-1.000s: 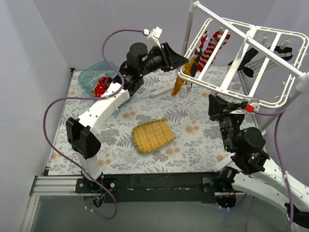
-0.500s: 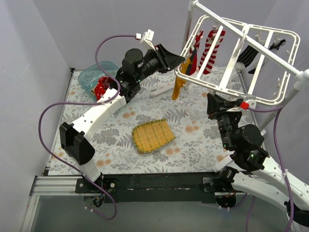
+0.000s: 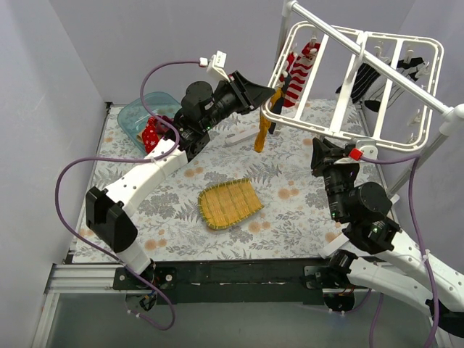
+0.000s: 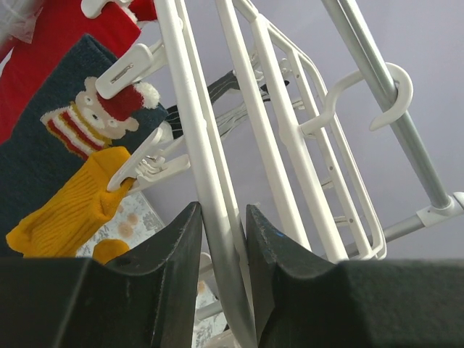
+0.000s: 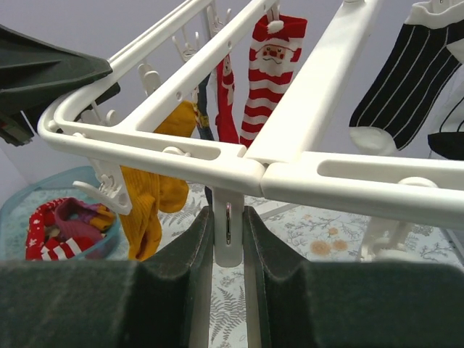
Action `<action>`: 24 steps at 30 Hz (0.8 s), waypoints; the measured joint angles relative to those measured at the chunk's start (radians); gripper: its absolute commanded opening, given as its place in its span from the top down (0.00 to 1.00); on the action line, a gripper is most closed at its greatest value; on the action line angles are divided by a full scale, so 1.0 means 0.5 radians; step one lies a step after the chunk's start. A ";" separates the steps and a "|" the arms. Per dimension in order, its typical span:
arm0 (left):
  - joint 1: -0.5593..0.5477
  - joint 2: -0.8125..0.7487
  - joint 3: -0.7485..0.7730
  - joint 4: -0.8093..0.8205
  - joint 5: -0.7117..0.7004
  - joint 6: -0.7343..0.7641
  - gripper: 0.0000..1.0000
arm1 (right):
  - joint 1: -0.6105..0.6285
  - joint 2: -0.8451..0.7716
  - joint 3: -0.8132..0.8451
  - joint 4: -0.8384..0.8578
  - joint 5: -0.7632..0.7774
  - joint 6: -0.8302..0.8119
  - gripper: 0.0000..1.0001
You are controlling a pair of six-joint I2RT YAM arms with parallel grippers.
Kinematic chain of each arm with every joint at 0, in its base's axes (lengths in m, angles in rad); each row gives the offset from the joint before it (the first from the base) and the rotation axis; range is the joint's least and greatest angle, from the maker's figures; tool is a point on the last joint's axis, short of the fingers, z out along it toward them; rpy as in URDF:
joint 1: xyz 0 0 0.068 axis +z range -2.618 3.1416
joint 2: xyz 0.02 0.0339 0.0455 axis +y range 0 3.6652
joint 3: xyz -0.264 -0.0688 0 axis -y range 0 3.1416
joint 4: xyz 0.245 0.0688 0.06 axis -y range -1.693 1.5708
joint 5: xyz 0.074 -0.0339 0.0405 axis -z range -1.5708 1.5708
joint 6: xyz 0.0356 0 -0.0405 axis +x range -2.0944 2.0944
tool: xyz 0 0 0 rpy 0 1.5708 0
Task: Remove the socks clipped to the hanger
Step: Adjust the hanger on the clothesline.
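**Left and right wrist views, with overhead view.** I see the left fingers (image 4: 192, 246) drawn narrow and clamped on a white rail of the hanger (image 4: 190, 109), which runs up and away between them. Just left of that rail, above the fingertips, a mustard sock (image 4: 72, 214) hangs from a clip. A navy sock with a bear motif (image 4: 43, 167) hangs behind it and a red sock (image 4: 51, 51) hangs higher still.

The right fingers (image 5: 201, 246) are also narrow and pinch a small white clip (image 5: 227, 232). The clip hangs directly under the joint in the hanger's near rail. Beyond these fingers, a red-and-white striped sock (image 5: 270, 65) hangs straight ahead and a black striped sock (image 5: 406, 72) to the upper right. To the lower left, past the mustard sock, a teal bin (image 5: 22, 210) holds loose socks.

From overhead, the hanger is tilted above the worktop (image 3: 290, 203), and both pairs of fingers grip it. A yellow woven mat (image 3: 228, 203) lies on the worktop below and to the left of them.
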 measured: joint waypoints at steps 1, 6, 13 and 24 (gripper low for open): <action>-0.006 -0.010 -0.017 0.014 -0.008 0.003 1.00 | 0.000 0.003 0.002 -0.005 0.012 -0.011 0.86; -0.057 -0.061 -0.072 0.054 -0.067 0.030 1.00 | 0.000 0.000 0.007 -0.009 0.064 -0.056 0.85; -0.145 -0.105 -0.103 0.095 -0.142 0.087 1.00 | -0.001 -0.027 0.008 -0.031 0.145 -0.064 0.79; -0.328 -0.114 -0.103 0.089 -0.307 0.278 1.00 | -0.002 -0.158 0.050 -0.264 0.092 0.095 0.32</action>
